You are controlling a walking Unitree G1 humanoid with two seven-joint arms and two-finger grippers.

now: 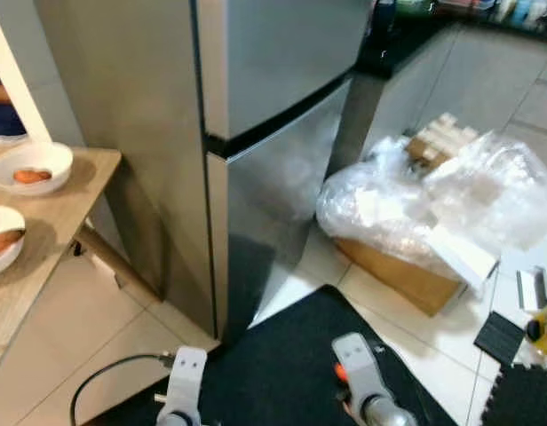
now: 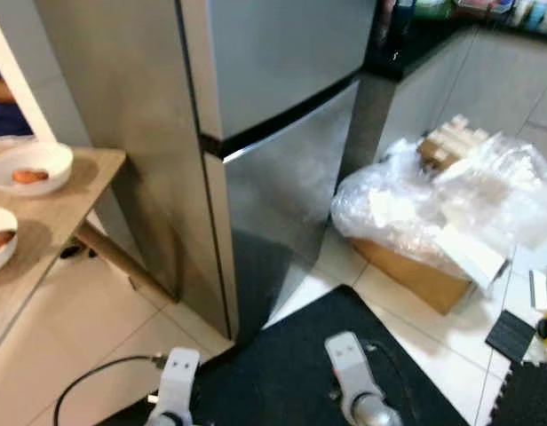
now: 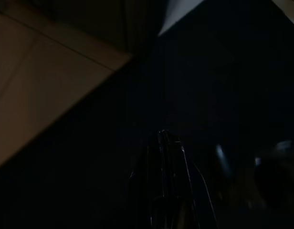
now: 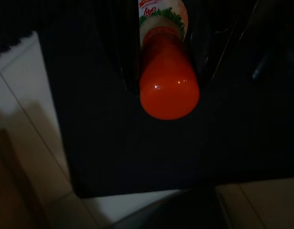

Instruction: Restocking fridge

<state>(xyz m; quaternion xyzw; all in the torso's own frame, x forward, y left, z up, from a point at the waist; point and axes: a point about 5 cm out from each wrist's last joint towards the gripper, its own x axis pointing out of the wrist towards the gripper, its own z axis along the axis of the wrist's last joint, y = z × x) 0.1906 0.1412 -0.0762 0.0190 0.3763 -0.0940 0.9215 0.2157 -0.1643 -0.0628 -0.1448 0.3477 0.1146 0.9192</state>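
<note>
Before the closed fridge (image 1: 282,106), the right claw (image 4: 168,71) hangs low, gripping an orange bottle (image 4: 169,90). Left claw (image 3: 163,157): grip unclear. Opening the door one-handed could knock the bottle loose.

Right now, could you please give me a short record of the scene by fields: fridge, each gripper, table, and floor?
fridge: silver fridge, both doors closed, straight ahead
right gripper: right gripper held low over the black mat, fingers shut on an orange bottle with a label
left gripper: left gripper low over the mat, view very dark, fingers appear together, holding nothing
table: wooden table on the robot's left, two white bowls with orange-brown food
floor: cardboard box under clear plastic wrap, right of the fridge
</note>
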